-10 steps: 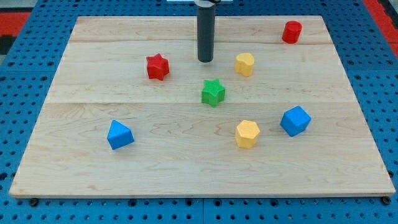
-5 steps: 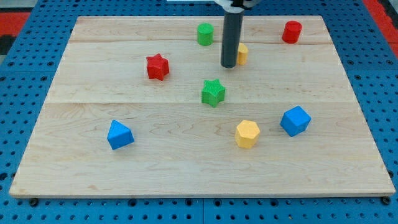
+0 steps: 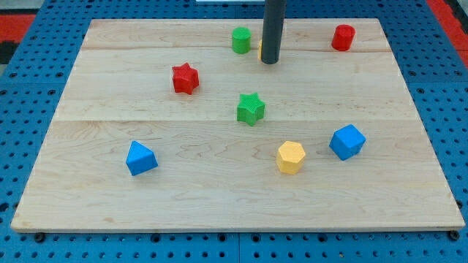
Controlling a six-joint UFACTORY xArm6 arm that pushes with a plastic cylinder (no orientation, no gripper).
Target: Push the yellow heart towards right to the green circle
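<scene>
Yellow heart (image 3: 260, 49) behind my tip (image 3: 270, 61), beside green circle (image 3: 240, 39)

A light wooden board (image 3: 110, 88) on blue pegboard (image 3: 22, 109) is being occupied by a green circle (image 3: 240, 39), red star (image 3: 185, 78), green star (image 3: 251, 108), blue wedge-like block (image 3: 140, 158), yellow hexagon (image 3: 290, 156), blue cube-like block (image 3: 346, 142), red cylinder (image 3: 343, 37) and a rod-hidden yellow block (image 3: 261, 48).

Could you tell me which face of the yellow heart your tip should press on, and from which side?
No gripping here, only pushing. The yellow heart is almost hidden behind my tip, just right of the green circle. Probably little pushing remains; any nudge should press its right-hand face, hidden now, from the view's right.
</scene>
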